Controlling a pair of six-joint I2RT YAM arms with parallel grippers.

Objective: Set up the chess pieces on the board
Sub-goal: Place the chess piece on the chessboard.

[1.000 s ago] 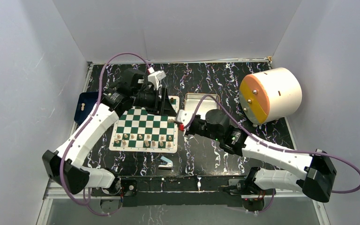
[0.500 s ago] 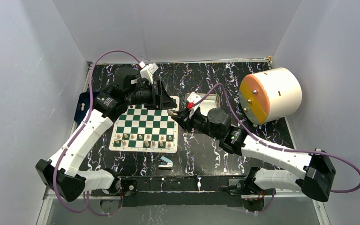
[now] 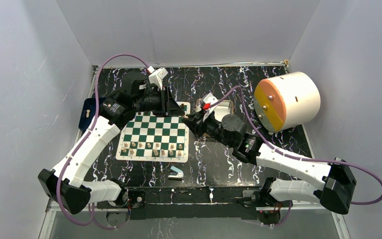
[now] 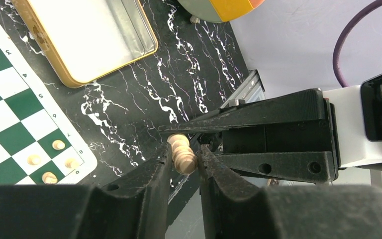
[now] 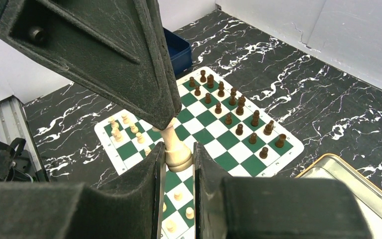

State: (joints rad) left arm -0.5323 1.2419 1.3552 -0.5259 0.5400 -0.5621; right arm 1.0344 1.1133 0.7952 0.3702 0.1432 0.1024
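Change: the right hand (image 5: 177, 152) has come up a little by the board's far right corner. The left hand (image 4: 184, 152) has also come up a little, and its fingers have narrowed since a second ago.
Meaning: looks like a hand-to-hand pass of one pale piece (image 5: 175, 144), caught mid-transfer. That piece is not yet on any square.
Right hand: clenched on the piece's wide base.
Left hand: fingers press on both sides of the piece's upper part, so both hands are grasping it.
Piece location: in the air high above the board's far right corner, pinned between the two hands and touching both, clear of the squares.
Rest of set: dark pieces (image 5: 229, 107) fill two rows at one end of the board, and pale pieces (image 3: 151, 148) stand in the near rows.
Next, my guess: the right hand must let go first, then the left hand carries the piece to a free square in the pale rows.
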